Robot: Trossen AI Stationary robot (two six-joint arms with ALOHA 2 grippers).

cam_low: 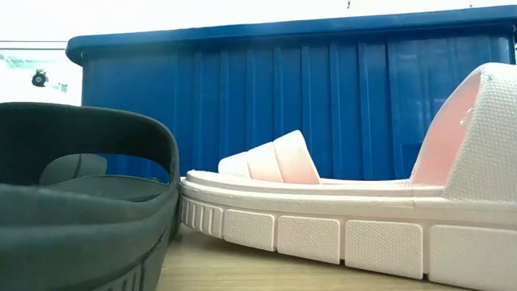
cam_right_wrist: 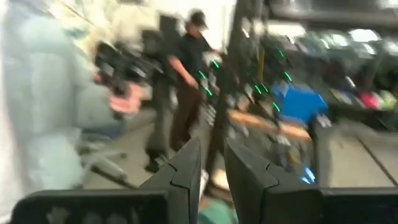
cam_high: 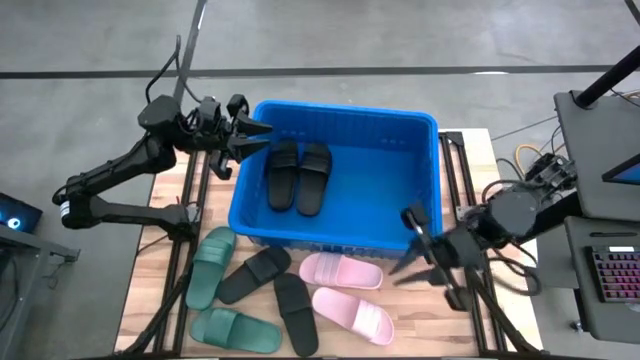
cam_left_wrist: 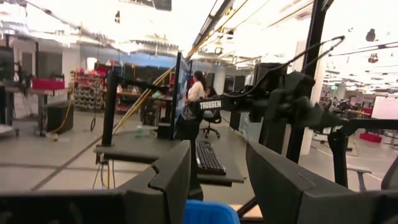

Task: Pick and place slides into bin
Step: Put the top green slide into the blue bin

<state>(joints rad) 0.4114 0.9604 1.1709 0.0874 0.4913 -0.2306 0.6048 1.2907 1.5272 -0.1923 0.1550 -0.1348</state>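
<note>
Blue bin (cam_high: pixel 430 170) rim below empty, parted left hand (cam_high: pixel 262 135) fingertips.

The left arm (cam_high: pixel 110 180) reaches up along the left side, elbow bent, its wrist level. The left gripper (cam_high: pixel 258 137) points toward the right arm's side with its fingers (cam_left_wrist: pixel 171 177) spread and nothing between them. The right arm (cam_high: pixel 520 215) comes in from the right side, its forearm angled downward. The right gripper (cam_high: pixel 412 247) points toward the left arm's side, fingers (cam_right_wrist: pixel 186 168) parted, nothing held between them
</note>
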